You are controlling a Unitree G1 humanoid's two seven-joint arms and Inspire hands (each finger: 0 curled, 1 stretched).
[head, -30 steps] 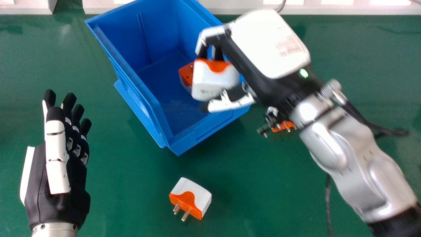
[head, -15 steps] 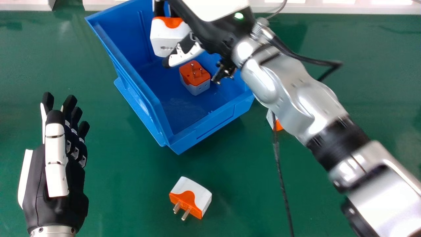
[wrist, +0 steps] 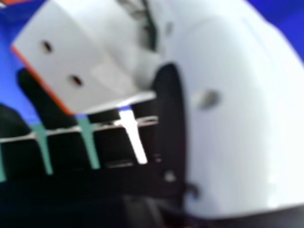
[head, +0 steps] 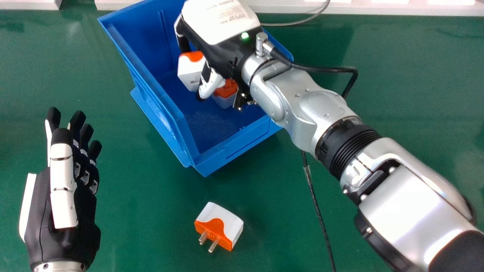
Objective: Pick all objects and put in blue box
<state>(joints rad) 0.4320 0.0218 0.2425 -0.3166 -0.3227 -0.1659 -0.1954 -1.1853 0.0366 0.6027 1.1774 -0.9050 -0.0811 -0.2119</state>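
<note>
My right hand [head: 217,45] is over the blue box [head: 166,113], its fingers and thumb curled round a white and orange adapter [head: 189,71] held inside the walls. The right hand view shows the same adapter [wrist: 90,52] between the thumb and fingers of my right hand [wrist: 171,142]. Partly behind the thumb, a second adapter [head: 226,94] lies on the box floor, orange side up. A third adapter [head: 219,226] rests on the green table, pins toward the near edge. At the left, my left hand [head: 64,189] is open with straight fingers.
The green table [head: 132,211] surrounds the box. A black cable [head: 319,211] hangs below the right forearm, and another loops beside the wrist. White frames [head: 378,7] line the table's far edge, with a thin grey cable in front.
My right hand has swung left over the box with its adapter and then come down lower inside it. The right forearm now covers the adapter seen right of the box. The left hand has shifted slightly.
</note>
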